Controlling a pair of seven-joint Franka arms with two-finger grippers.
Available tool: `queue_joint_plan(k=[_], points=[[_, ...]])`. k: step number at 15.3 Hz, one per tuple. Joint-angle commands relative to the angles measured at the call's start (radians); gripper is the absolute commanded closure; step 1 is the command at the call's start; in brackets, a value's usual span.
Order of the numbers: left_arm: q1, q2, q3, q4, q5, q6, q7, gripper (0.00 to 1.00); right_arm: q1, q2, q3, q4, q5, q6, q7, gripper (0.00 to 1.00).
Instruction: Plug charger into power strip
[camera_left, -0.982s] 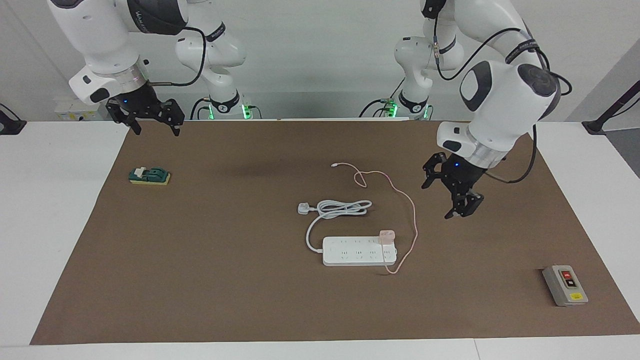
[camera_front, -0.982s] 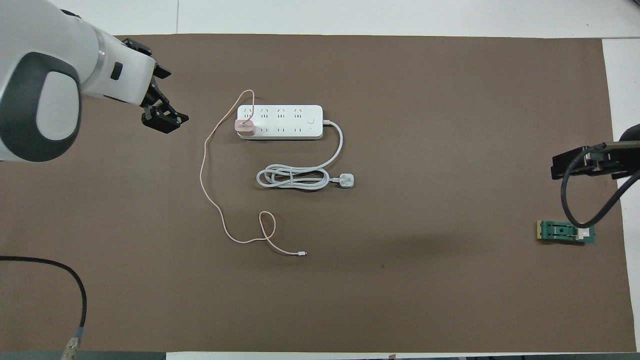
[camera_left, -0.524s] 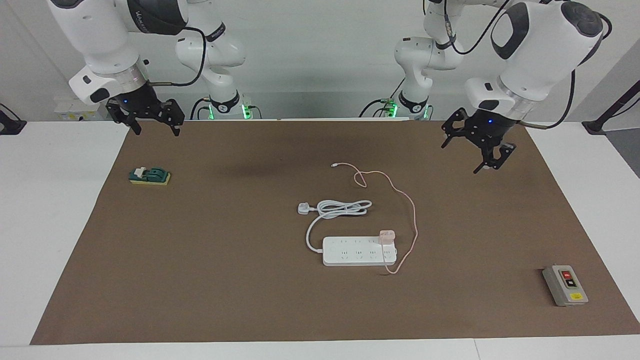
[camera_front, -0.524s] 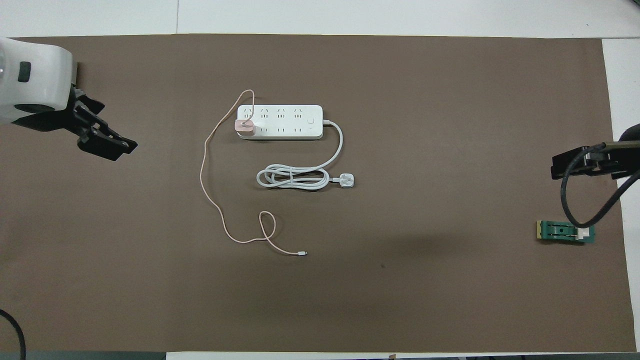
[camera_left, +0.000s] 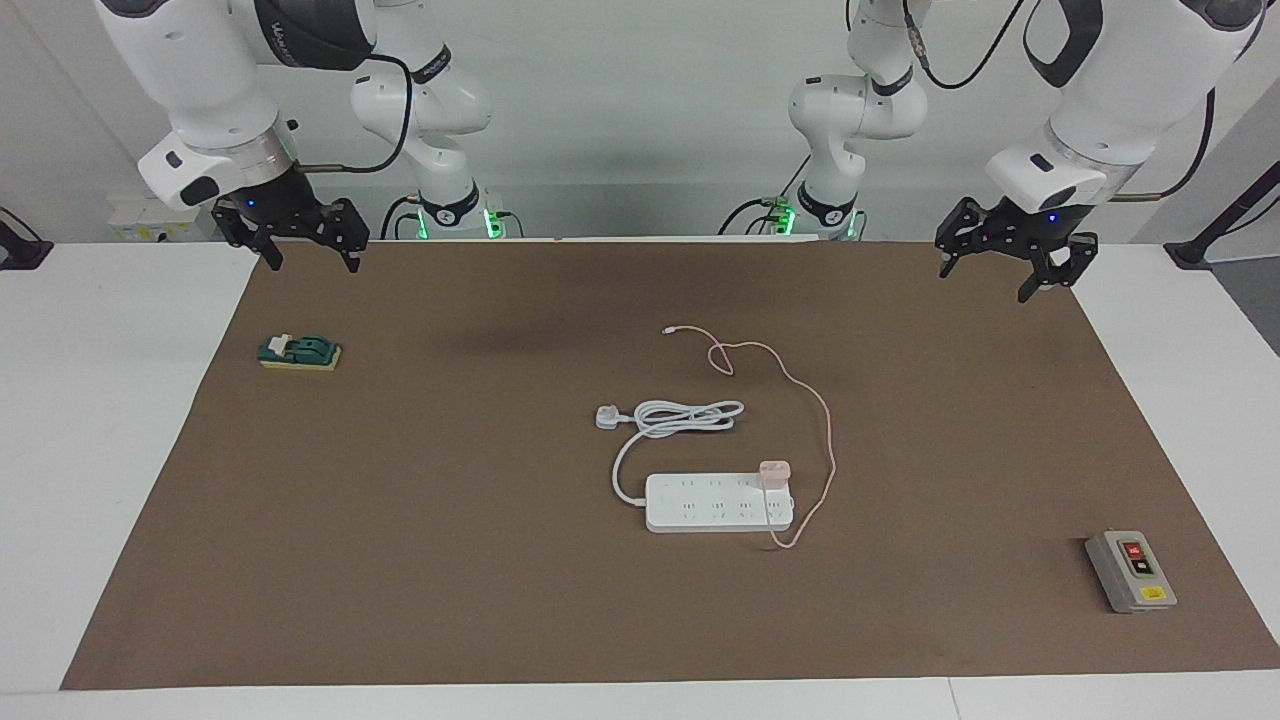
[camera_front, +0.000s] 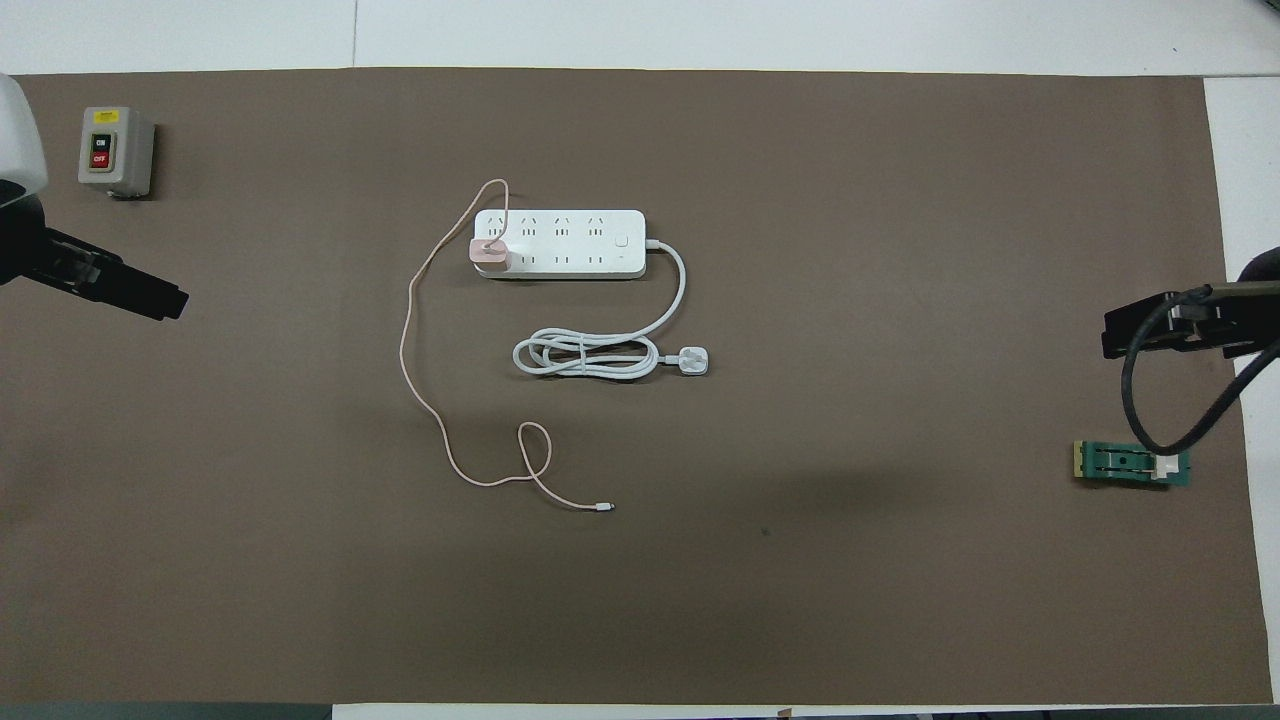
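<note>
Pincers both hang spread and empty: left pincer (camera_left: 1008, 266) over the mat's left side, right pincer (camera_left: 292, 236) waiting over the other. Charger (camera_left: 774, 471) sits upright on the power strip (camera_left: 718, 503), apparently seated. Best finish: stay clear of its looping pink cable (camera_left: 826, 430).

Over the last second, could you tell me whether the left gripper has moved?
Yes. The left gripper has risen and pulled away from the charger on the power strip, back toward its own base.

Robotics lab — two mounted arms (camera_left: 210, 90), brown mat (camera_left: 400, 500).
</note>
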Motion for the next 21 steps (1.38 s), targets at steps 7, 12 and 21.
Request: queue_joint_plan(k=[7,12,21], points=[[0.07,-0.054,-0.009,-0.068,0.059,-0.002,-0.1,0.0,-0.013,-0.012,0.003,-0.005,-0.008,-0.01,-0.022,0.0],[0.091,-0.093,-0.009,-0.08,0.057,-0.051,-0.112,0.0,-0.002,-0.012,0.004,-0.005,-0.003,-0.013,-0.026,0.0],[0.116,-0.168,-0.02,-0.109,0.053,-0.122,-0.172,0.0,-0.009,-0.014,0.003,-0.005,0.06,-0.013,-0.076,0.0]])
